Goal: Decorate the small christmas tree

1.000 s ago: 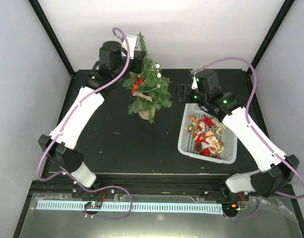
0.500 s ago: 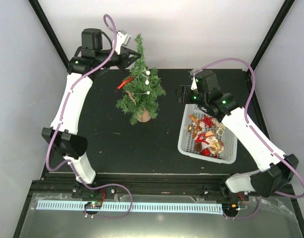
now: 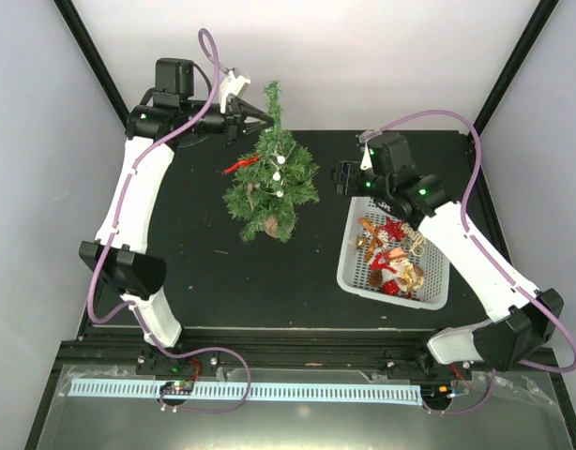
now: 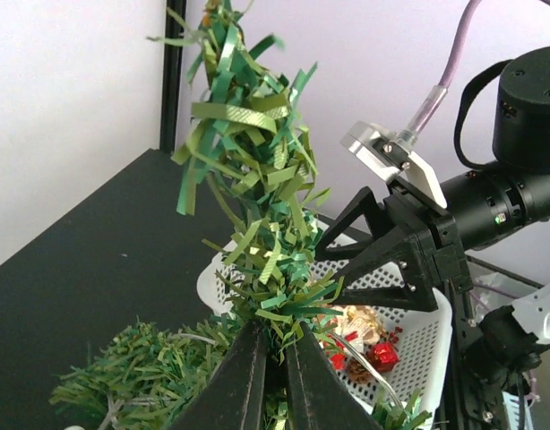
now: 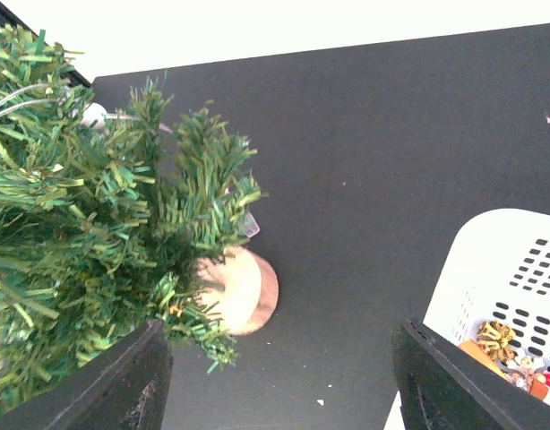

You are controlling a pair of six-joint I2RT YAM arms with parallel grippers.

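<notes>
Left gripper [image 3: 253,118] pinched the tree [image 3: 272,183] near its tip, at 11 o'clock on the table [image 3: 204,272]. Right gripper [image 3: 348,178] hung open over the basket [image 3: 345,239] at 3 o'clock. Holding the tree upright, pot flat, would ease hanging ornaments [image 3: 391,258].

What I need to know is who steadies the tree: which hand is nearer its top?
Left. The left hand is shut on upper branches of the small christmas tree; the right hand hangs open off to the side, at the white basket.
</notes>
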